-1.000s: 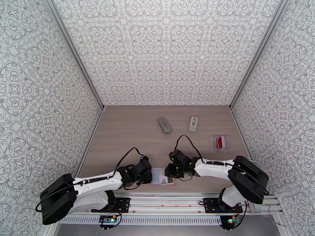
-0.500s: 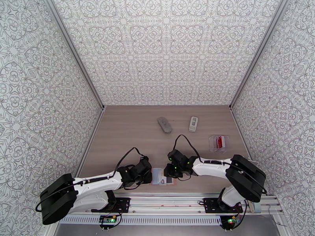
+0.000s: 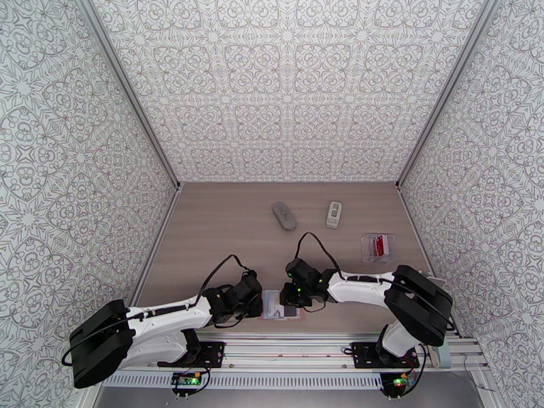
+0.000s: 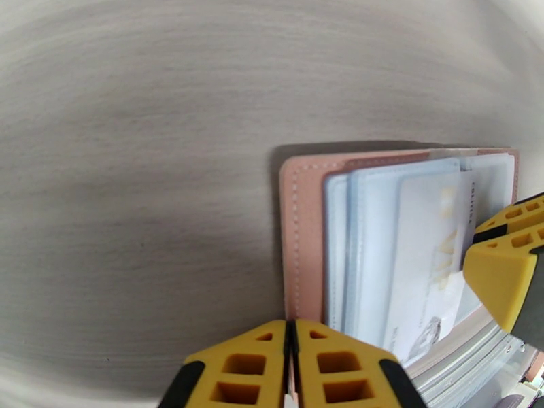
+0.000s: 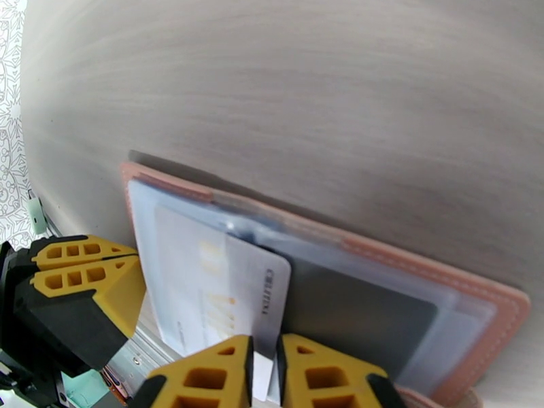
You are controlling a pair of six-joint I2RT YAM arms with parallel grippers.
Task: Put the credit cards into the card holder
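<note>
Right wrist view: your right gripper (image 5: 264,375) is pinched narrow on the white card (image 5: 211,294). The card lies over the clear pockets of the pink card holder (image 5: 421,266), at the near edge of the table. Slide it in flat and slow, and keep it straight. Your left gripper (image 4: 291,368) sits low and looks closed tight on the holder's left edge. Both arms reach in low, toward each other.

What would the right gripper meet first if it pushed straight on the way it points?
Most likely the clear inner sleeves of the pink stitched card holder, lying just ahead of the right gripper, which is shut on the white plastic card. Depth is hard to judge.
</note>
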